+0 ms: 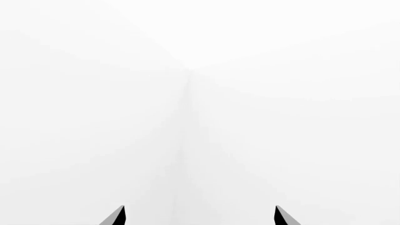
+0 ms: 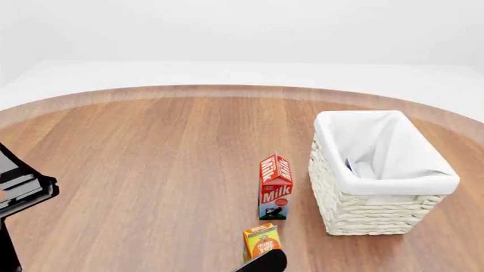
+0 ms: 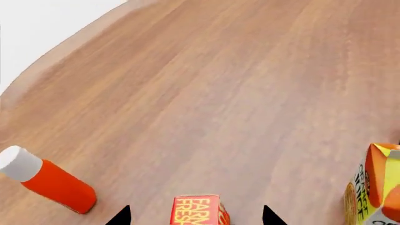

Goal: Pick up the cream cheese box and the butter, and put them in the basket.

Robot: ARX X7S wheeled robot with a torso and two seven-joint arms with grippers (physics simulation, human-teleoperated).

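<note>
The basket [image 2: 378, 212] stands at the right of the round wooden table. A small white and blue box [image 2: 351, 166], apparently the cream cheese box, lies inside it against the near-left liner wall. The butter [image 3: 198, 211], a red-orange box with yellow "FARM FRESH" lettering, shows only in the right wrist view. It sits between the spread fingertips of my right gripper [image 3: 196, 218], which is open; I cannot tell if the fingers touch it. My left gripper [image 1: 200, 219] is open and empty, facing only white background.
A red milk carton [image 2: 275, 187] stands just left of the basket. An orange juice carton [image 2: 262, 239] stands nearer, also seen close beside the butter [image 3: 375, 187]. A red bottle with a white cap [image 3: 50, 180] lies on the table. My right arm [image 2: 261, 263] and left arm [image 2: 19, 190] show at the frame edges.
</note>
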